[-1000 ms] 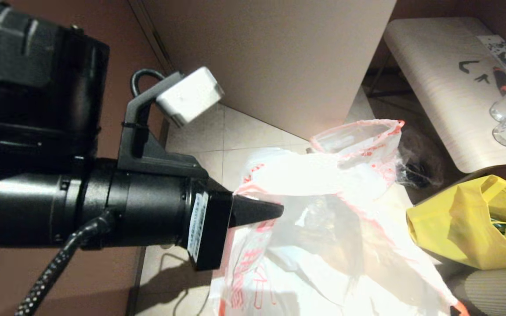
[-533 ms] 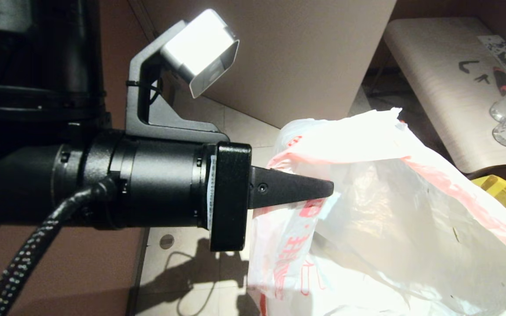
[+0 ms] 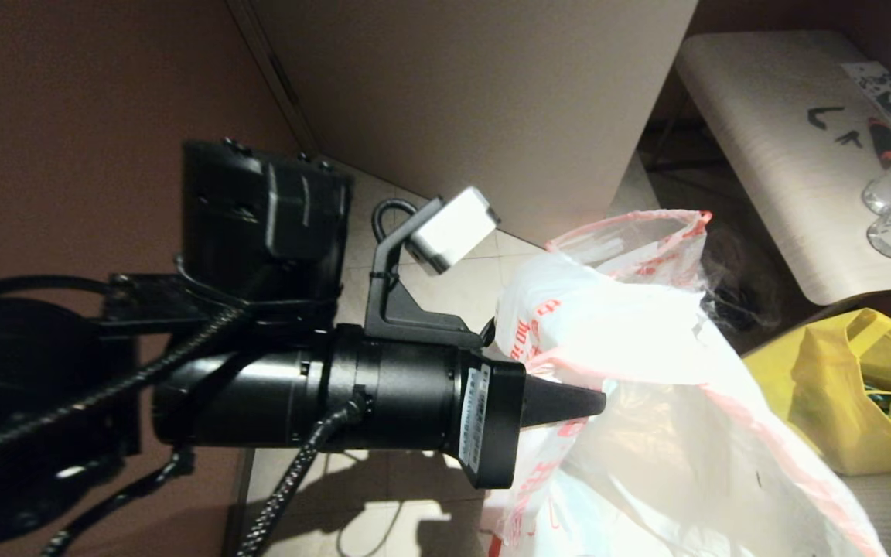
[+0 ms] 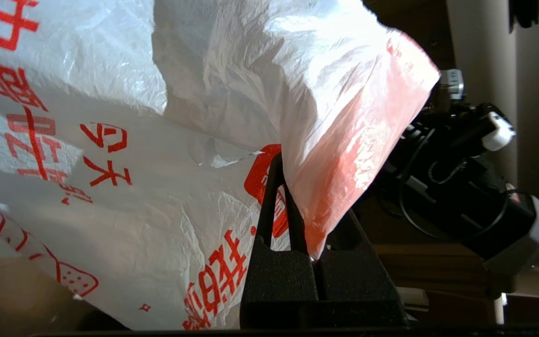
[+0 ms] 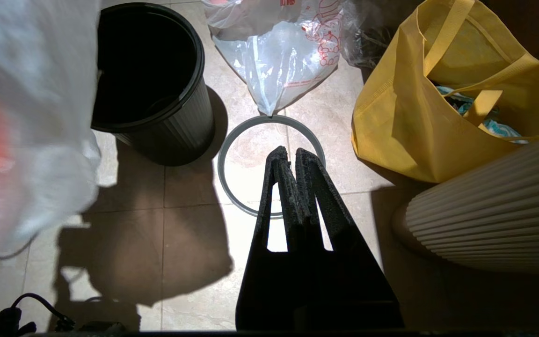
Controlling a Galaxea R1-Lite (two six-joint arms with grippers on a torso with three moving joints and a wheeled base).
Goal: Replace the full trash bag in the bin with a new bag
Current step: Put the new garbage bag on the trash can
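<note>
- Slack translucent white film bag (image 3: 631,340) with red print: one, hem pinched in the closed left gripper (image 4: 293,206).
- Round black bin (image 5: 150,84): one, empty, beyond the closed, empty right gripper (image 5: 288,159).
- Thin grey hoop (image 5: 225,154): one, under that gripper.

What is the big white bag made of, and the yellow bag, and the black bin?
The new bag looks like thin plastic film: it crinkles, shines and lets light through. The yellow tote seems a matte non-woven fabric, with stitched strap handles. The bin is probably hard plastic, dull black with ribbed sides, though metal can't be ruled out.
</note>
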